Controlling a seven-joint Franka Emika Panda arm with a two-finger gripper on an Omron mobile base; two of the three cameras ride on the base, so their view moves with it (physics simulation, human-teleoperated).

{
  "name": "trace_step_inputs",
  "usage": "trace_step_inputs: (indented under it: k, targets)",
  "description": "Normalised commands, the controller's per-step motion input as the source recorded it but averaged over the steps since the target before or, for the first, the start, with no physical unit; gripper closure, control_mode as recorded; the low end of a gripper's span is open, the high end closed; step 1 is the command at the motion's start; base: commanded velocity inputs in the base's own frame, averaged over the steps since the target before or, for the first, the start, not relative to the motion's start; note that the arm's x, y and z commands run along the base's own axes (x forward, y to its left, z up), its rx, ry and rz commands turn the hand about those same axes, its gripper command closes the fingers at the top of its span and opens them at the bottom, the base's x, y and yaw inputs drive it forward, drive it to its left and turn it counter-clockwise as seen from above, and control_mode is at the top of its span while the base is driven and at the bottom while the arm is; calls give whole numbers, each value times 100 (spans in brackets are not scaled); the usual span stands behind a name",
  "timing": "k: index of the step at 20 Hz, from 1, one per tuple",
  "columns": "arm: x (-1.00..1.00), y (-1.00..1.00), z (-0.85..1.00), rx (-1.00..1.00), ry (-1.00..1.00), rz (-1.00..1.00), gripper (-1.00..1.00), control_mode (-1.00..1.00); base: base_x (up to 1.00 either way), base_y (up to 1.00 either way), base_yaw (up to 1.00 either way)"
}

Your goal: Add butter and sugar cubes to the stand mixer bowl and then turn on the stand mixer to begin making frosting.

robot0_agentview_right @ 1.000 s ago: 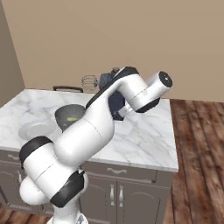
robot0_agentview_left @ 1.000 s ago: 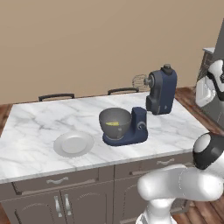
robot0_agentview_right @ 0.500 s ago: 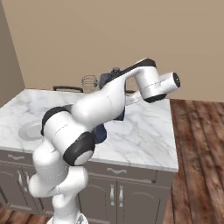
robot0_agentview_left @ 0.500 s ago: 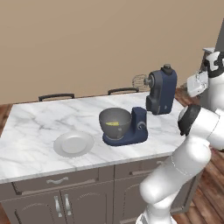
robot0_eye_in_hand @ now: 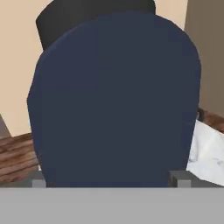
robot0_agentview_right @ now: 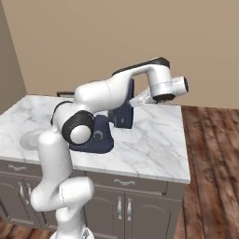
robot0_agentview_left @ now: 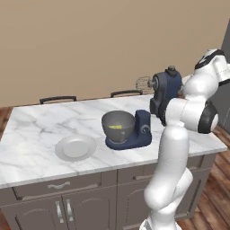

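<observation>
The navy blue stand mixer [robot0_agentview_left: 152,112] looks heavy and rigid; its tilted-back head [robot0_eye_in_hand: 113,100] fills the space before the hand [robot0_eye_in_hand: 111,177], whose fingers stand wide apart, suggesting a push on top.

Tan wall [robot0_agentview_left: 90,40] plain across 12 o'clock. White marble surface [robot0_agentview_left: 36,130] with grey veins tops island; grey cabinet doors [robot0_agentview_left: 63,209] with silver handles below. Two dark chair backs [robot0_agentview_left: 57,99] stand behind far edge. Wood plank floor [robot0_agentview_right: 212,154] reddish brown at 3 o'clock in right base view. Darker wall panel [robot0_agentview_right: 9,60] at 9 o'clock there. Light even.
</observation>
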Motion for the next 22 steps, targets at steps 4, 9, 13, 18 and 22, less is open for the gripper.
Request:
trace_step_inputs:
  k: [4, 9, 13, 18, 22]
  targets:
    - [0, 61, 0, 7, 0, 12, -100, -100, 0, 0, 0]
    - [-1, 86, 0, 3, 0, 12, -100, -100, 0, 0, 0]
    - [-19, 100, 0, 0, 0, 10, -100, -100, 0, 0, 0]
    - [-60, 100, 0, -3, 0, 4, -100, -100, 0, 0, 0]
    - [-87, 100, -14, -13, -1, 0, -100, -100, 0, 0, 0]
